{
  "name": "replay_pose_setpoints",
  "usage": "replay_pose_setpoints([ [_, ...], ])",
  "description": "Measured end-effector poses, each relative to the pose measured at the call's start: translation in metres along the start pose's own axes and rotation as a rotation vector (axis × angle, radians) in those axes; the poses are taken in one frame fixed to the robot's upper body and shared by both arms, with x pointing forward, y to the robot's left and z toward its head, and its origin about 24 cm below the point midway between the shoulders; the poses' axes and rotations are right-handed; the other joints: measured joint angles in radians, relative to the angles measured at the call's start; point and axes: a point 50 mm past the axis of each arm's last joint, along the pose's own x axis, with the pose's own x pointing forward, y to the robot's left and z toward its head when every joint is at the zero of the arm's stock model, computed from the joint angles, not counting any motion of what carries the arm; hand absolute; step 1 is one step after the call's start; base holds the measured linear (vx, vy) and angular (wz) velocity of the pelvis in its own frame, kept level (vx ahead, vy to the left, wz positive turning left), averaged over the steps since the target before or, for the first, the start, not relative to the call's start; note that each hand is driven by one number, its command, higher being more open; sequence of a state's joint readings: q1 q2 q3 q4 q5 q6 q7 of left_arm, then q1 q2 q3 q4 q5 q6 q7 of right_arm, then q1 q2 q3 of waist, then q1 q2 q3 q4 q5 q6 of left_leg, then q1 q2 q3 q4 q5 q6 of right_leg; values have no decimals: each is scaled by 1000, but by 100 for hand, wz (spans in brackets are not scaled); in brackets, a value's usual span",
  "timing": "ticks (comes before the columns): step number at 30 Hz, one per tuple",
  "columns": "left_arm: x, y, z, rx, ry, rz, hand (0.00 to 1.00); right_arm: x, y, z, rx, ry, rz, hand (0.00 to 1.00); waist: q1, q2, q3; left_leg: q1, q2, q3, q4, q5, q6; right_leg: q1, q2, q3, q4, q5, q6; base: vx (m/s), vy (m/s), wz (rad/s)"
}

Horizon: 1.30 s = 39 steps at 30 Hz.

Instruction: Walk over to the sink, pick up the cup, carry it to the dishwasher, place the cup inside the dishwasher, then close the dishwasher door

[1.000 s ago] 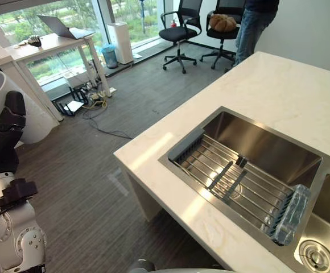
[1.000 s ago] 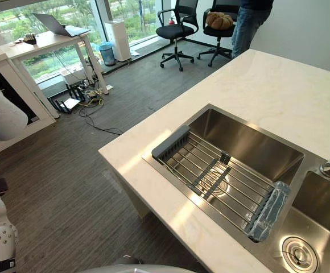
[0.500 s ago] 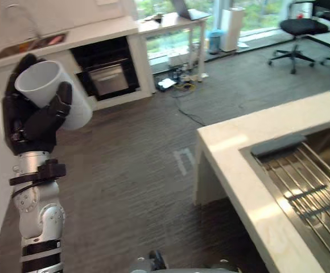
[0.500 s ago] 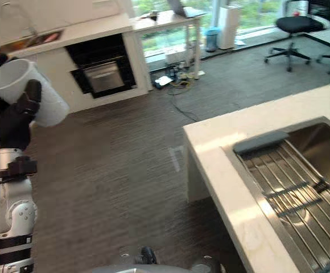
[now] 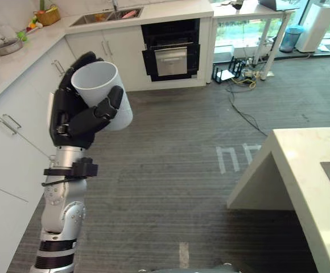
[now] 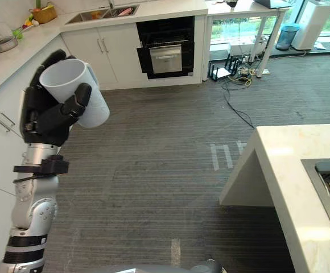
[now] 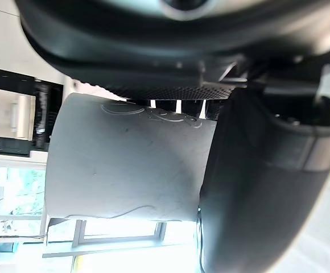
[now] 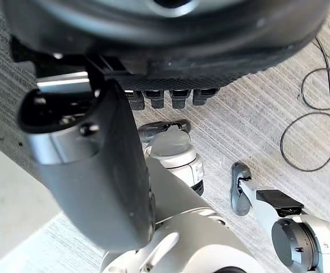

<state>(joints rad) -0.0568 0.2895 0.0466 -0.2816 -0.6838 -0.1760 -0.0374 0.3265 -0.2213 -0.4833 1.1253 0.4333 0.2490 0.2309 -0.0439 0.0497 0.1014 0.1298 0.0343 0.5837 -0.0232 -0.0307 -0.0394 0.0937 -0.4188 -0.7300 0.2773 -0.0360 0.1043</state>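
Observation:
My left hand [image 5: 74, 122] is raised at the left, shut round a plain white cup [image 5: 99, 91] that it holds upright, mouth up, high above the floor. In the left wrist view the cup's side [image 7: 125, 159] lies against the palm with the thumb [image 7: 256, 187] wrapped over it. A dark built-in appliance with a silver front [image 5: 170, 54] stands under the far counter, well beyond the cup. My right hand [image 8: 97, 165] hangs over the floor with nothing in it, its fingers relaxed.
White cabinets with bar handles [image 5: 17, 114] run along the left under a pale worktop. The island counter's corner [image 5: 313, 182] juts in at the right. A desk with tangled cables [image 5: 244, 74] stands at the back. Grey carpet lies between.
The camera has swung left, away from the sink, and now faces the kitchen cabinets and the built-in appliance. The cup stays in my left hand, now nearer the picture's middle.

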Motion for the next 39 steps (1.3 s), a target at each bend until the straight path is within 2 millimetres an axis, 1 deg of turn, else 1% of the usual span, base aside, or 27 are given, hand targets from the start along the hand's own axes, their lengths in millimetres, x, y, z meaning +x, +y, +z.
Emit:
replay_pose_setpoints([
  [1,-4,-10,-12,-47,46,-9,0,0,1,-1,-14,5,0,100,-1,-7,0,-1,-10,-32,-13,2,5,-1,-16,19,39,4,-6,65,37,91],
  [2,-8,-22,-26,-79,102,-30,0,1,2,0,-15,0,-4,100,-6,-16,6,-7,-21,-83,-16,-1,13,-12,-28,88,100,18,-43,92,51,111],
  [3,-11,-29,-33,-98,136,-51,0,1,3,-1,-16,1,-6,100,-9,-15,5,-12,-23,-119,-11,-4,18,-26,-29,160,144,31,-78,131,67,150],
  [4,-15,-43,-46,-120,200,-105,0,1,3,-2,-25,0,-14,100,-19,-15,4,-20,-25,-194,3,-10,37,-73,-18,318,245,77,-139,138,45,180],
  [5,-19,-56,-56,-148,250,-157,0,2,7,-2,-30,-3,-10,100,-33,-6,1,-28,-14,-276,14,-22,61,-108,24,471,320,34,-83,133,15,207],
  [6,-22,-60,-63,-155,278,-180,0,3,12,-7,-30,3,6,100,-43,-7,0,-41,-5,-332,25,-26,65,-122,82,550,328,-72,-60,111,-24,174],
  [7,-23,-62,-66,-150,293,-186,0,4,17,-9,-25,5,19,100,-51,-7,0,-48,-3,-370,31,-28,66,-137,117,593,325,-113,-55,76,-29,142],
  [8,-24,-61,-69,-140,307,-186,0,6,23,-12,-6,3,37,100,-54,-12,-1,-50,-3,-406,32,-29,65,-164,151,637,300,-141,-49,128,-50,133],
  [9,-23,-57,-71,-102,324,-184,0,8,31,-14,9,1,61,100,-52,-20,0,-47,-1,-449,44,-41,58,-205,187,697,211,-149,-34,124,-56,111],
  [10,-23,-56,-71,-76,330,-186,0,8,33,-14,7,0,67,100,-52,-21,2,-47,3,-463,54,-50,54,-225,203,725,175,-147,-30,145,-97,88],
  [11,-21,-53,-70,-24,336,-186,0,9,37,-15,-1,-3,78,100,-52,-29,-1,-58,15,-472,93,-72,31,-253,237,772,90,-113,9,128,-124,62],
  [12,-18,-49,-67,28,337,-201,0,9,41,-20,-12,1,92,100,-53,-59,0,-69,10,-485,158,-106,7,-262,244,787,6,47,23,143,-156,58],
  [13,-15,-48,-65,59,336,-213,0,9,43,-25,-18,13,99,100,-53,-89,-2,-67,-2,-490,181,-123,-7,-264,242,787,-5,135,16,197,-258,34],
  [14,-15,-47,-66,77,339,-201,0,9,43,-25,-27,16,99,100,-47,-92,-17,-75,16,-485,224,-160,-32,-239,246,758,-27,65,18,191,-250,6],
  [15,-14,-48,-66,78,333,-199,0,9,43,-23,-21,4,102,100,-45,-83,-23,-91,35,-482,249,-179,-45,-222,260,755,-72,58,14,252,-262,-24],
  [16,-12,-49,-65,82,321,-201,0,10,46,-14,-2,-26,121,100,-43,-55,-28,-118,78,-467,284,-201,-61,-210,298,754,-140,75,4,232,-190,-31],
  [17,-8,-53,-65,77,316,-216,0,10,51,-6,28,-49,147,100,-54,-44,-28,-115,103,-444,280,-201,-61,-199,323,750,-168,84,-7,221,-164,-30],
  [18,-7,-55,-66,74,315,-225,0,10,53,-4,37,-55,158,100,-59,-43,-28,-101,114,-434,268,-198,-64,-193,334,751,-174,85,-11,192,-152,-28],
  [19,-2,-59,-68,67,315,-241,0,10,55,-1,61,-66,178,100,-58,-42,-27,-71,129,-421,244,-191,-76,-181,352,761,-176,84,-13,191,-117,-34],
  [20,3,-62,-69,66,310,-256,0,10,58,3,70,-83,192,100,-60,-42,-27,-47,133,-395,223,-183,-84,-174,358,772,-176,81,-19,150,-88,-39],
  [23,8,-60,-67,83,293,-274,0,11,70,12,63,-101,236,100,-70,-41,-26,0,125,-341,179,-178,-83,-166,356,805,-191,80,-19,70,21,-38],
  [24,8,-58,-69,87,301,-274,0,11,71,11,59,-98,241,100,-71,-40,-27,8,123,-333,174,-178,-83,-162,356,811,-193,81,-18,25,73,-27],
  [28,2,-40,-75,143,342,-238,0,13,76,-3,43,-41,261,100,-80,-39,-26,19,115,-289,163,-178,-83,-157,349,834,-230,103,-10,-4,47,-18],
  [30,0,-31,-77,174,346,-194,0,13,76,-3,42,-45,263,100,-84,-38,-25,20,116,-271,163,-178,-83,-158,351,846,-247,115,-10,-10,17,-19],
  [35,1,-29,-73,194,298,-156,0,13,78,-2,41,-48,271,100,-99,-35,-25,26,120,-256,149,-178,-83,-157,359,854,-263,125,-12,3,-1,-7],
  [39,2,-30,-71,186,264,-149,0,12,77,0,30,-52,268,100,-107,-24,-32,41,119,-226,136,-178,-84,-157,363,874,-274,132,-9,14,15,-16],
])
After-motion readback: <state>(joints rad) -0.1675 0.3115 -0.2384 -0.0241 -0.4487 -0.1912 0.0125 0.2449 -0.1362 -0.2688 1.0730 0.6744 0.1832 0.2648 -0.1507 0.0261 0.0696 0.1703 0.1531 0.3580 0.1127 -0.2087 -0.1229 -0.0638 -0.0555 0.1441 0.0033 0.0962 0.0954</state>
